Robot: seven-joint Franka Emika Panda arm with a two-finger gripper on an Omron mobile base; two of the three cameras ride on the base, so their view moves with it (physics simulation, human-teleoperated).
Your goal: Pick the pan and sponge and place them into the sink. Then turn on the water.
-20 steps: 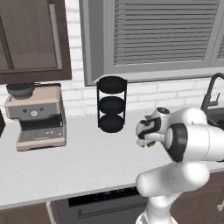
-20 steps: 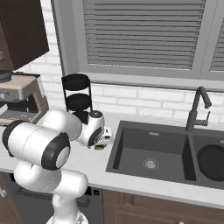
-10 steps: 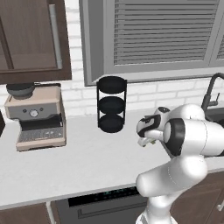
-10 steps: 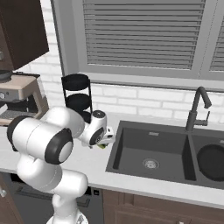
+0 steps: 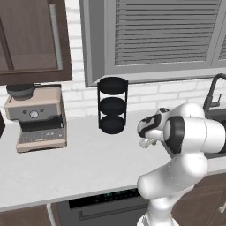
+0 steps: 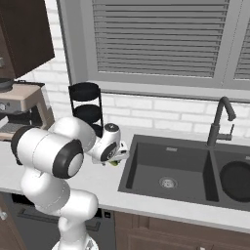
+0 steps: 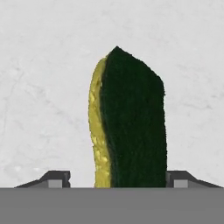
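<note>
In the hand view the green sponge (image 7: 131,122) with its yellow layer lies on the white counter, right between my two fingertips (image 7: 57,178). My gripper (image 7: 118,181) is open around it, the right tip at the sponge's edge and a small gap on the left. From the right base view the gripper (image 6: 117,159) points down at the counter just left of the dark double sink (image 6: 146,166), with a bit of green sponge (image 6: 114,163) under it. The round black pan (image 6: 238,178) lies in the right basin. The dark gooseneck faucet (image 6: 219,122) stands behind the divider; no water runs.
A black tiered rack (image 5: 112,105) stands at the back of the counter by the brick wall. A coffee machine (image 5: 36,117) sits at the far left. My own arm (image 5: 190,137) blocks the sink's edge in the left base view.
The hand has shifted and tilted slightly over the sponge, and its fingers have drawn in closer to the sponge's sides.
</note>
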